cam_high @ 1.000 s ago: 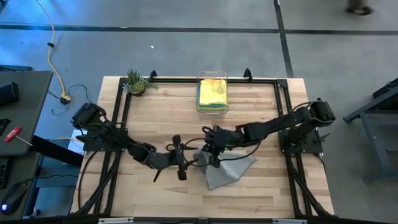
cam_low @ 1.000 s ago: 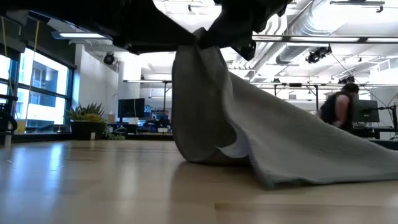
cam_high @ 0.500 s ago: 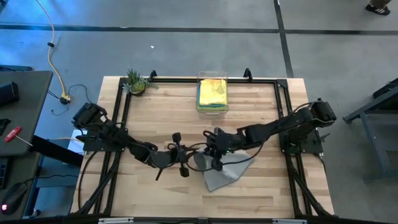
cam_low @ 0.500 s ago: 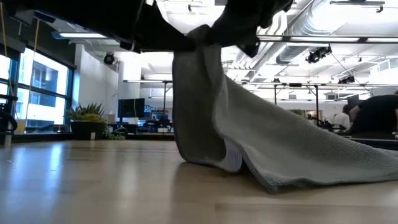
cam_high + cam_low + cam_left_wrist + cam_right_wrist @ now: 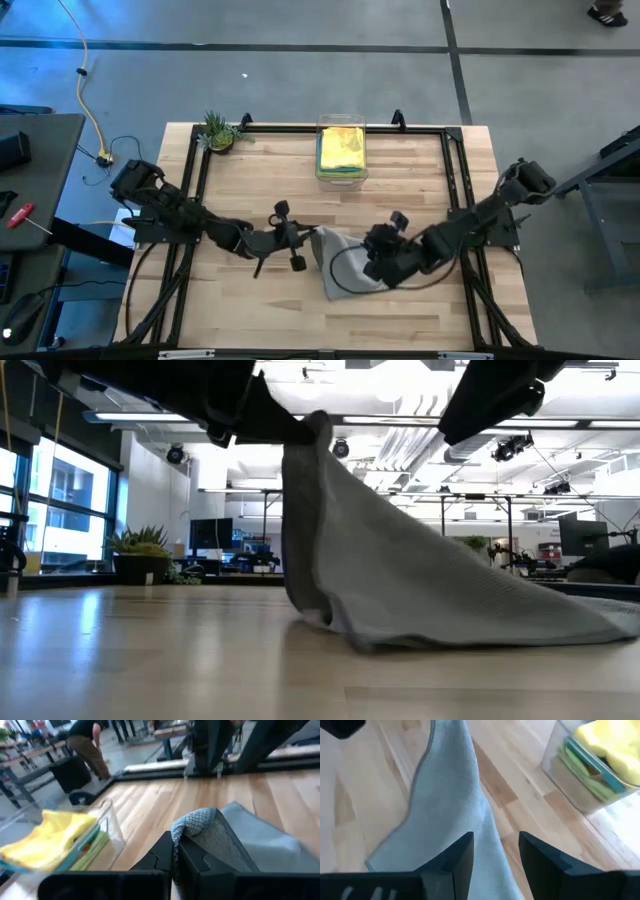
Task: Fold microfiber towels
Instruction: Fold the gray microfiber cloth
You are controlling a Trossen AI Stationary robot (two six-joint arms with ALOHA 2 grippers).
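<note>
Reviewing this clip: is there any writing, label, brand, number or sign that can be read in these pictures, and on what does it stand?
None can be read.
Grey towel, clear bin with its folded towels, and table: no print shows.
Left gripper and right gripper: no markings show.
Screens in the room behind: too small to read.
</note>
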